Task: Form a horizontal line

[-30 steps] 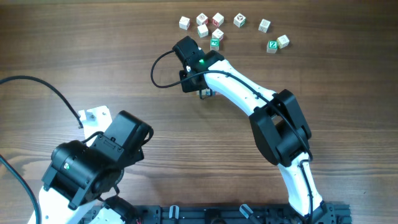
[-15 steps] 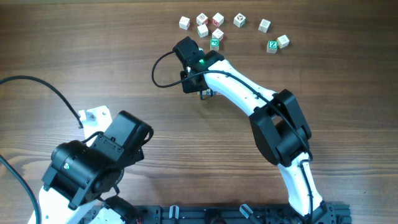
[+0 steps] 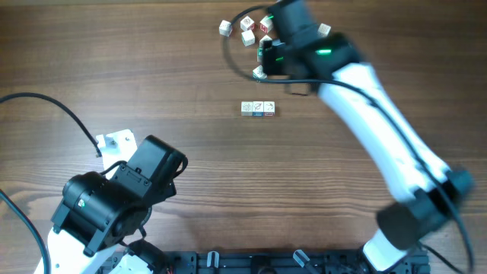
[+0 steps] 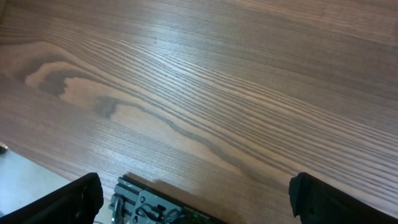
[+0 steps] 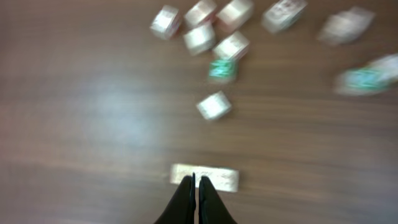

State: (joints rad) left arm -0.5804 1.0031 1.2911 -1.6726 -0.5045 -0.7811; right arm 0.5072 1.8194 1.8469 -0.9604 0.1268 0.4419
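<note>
Since a second ago the right arm [image 3: 380, 129] has swung away from the spot it was covering. The row of three cubes [image 3: 258, 109] that it hid now lies bare on the table [image 3: 152, 61].

In the right wrist view the right gripper [image 5: 196, 186] has its two dark fingers pressed together with nothing between them. Their tips show just in front of the near side of the row [image 5: 205, 178]. That view is blurred, so whether they touch the wood cannot be told.

The three cubes of the row sit side by side, touching, in a straight line running left to right. From overhead the middle one has a bluish edge and the right-hand one a reddish mark. No letter on them can be read.

Just beyond the row lies a single loose cube [image 3: 259, 73], turned at an angle. Farther beyond the row is a green-printed cube [image 5: 221, 70]. Past that, a scattered cluster of cubes [image 3: 248, 36] lies partly under the right arm. Their prints are too small and smeared to read.

Well to the near left of the row, the left arm [image 3: 114, 202] is folded low by the table edge. The left gripper [image 4: 193, 186] is spread wide, with its fingers [image 4: 68, 199] at the two bottom corners of its own view and wood grain and some dark metal hardware between them. A small white piece [image 3: 116, 141] sits beside that arm, and a black cable [image 3: 46, 103] curves across the wood to the left of it.
</note>
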